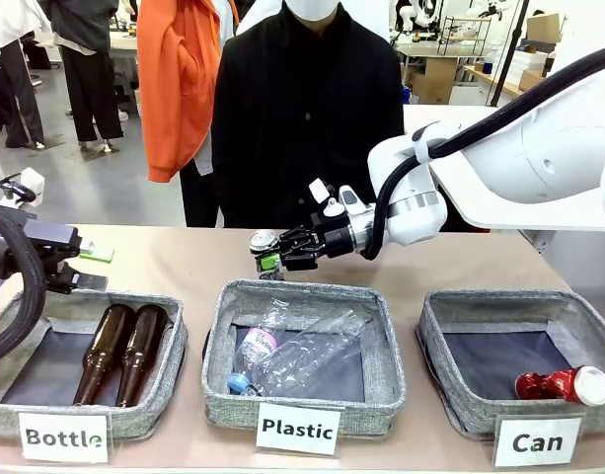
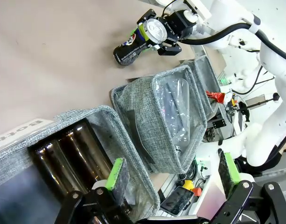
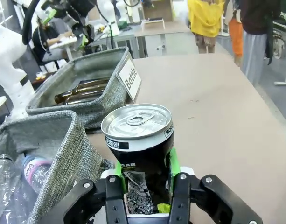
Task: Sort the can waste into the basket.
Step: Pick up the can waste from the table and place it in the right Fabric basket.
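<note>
My right gripper is shut on the black can with a silver top, holding it just behind the back rim of the middle basket. In the right wrist view that can stands upright between the green pads, crumpled low down. The left wrist view shows the black can tilted over the tabletop. The red can with a pale end lies in the front right corner of the "Can" basket. My left gripper is open above the back edge of the "Bottle" basket, at the far left.
The "Bottle" basket holds two brown glass bottles. The "Plastic" basket in the middle holds clear plastic bottles. A person in black stands at the far side. Bare table lies behind the baskets.
</note>
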You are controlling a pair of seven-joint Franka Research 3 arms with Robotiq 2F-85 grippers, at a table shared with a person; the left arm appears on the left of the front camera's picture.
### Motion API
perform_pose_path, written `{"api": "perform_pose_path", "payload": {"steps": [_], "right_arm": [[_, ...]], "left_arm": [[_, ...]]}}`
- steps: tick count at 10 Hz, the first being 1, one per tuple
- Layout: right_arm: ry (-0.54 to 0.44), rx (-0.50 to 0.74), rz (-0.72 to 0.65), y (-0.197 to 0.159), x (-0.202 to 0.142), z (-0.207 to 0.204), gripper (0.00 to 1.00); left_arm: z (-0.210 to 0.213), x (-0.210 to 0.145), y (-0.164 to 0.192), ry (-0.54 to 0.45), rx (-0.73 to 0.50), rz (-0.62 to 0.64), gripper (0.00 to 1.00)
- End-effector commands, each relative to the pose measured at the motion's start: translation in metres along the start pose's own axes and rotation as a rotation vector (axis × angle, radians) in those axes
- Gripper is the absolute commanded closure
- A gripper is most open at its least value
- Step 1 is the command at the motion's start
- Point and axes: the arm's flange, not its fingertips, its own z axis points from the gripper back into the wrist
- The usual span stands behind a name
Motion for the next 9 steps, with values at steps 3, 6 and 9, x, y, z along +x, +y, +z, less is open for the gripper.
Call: {"api": "perform_pose_path", "payload": {"steps": [3,6,9], "right_arm": [[-0.009,-0.065,0.107,0.032,0.05,0.049,1.0],[0.267,-0.086,0.198,0.102,0.129,0.116,1.0],[0.591,0.061,0.154,0.181,0.183,0.174,1.0]], "left_arm": [[0.004,-0.001,-0.001,-0.001,-0.012,-0.001,0.0],[0.004,-0.001,-0.001,-0.001,-0.012,-0.001,0.0],[0.004,-0.001,-0.001,-0.001,-0.012,-0.001,0.0]]}}
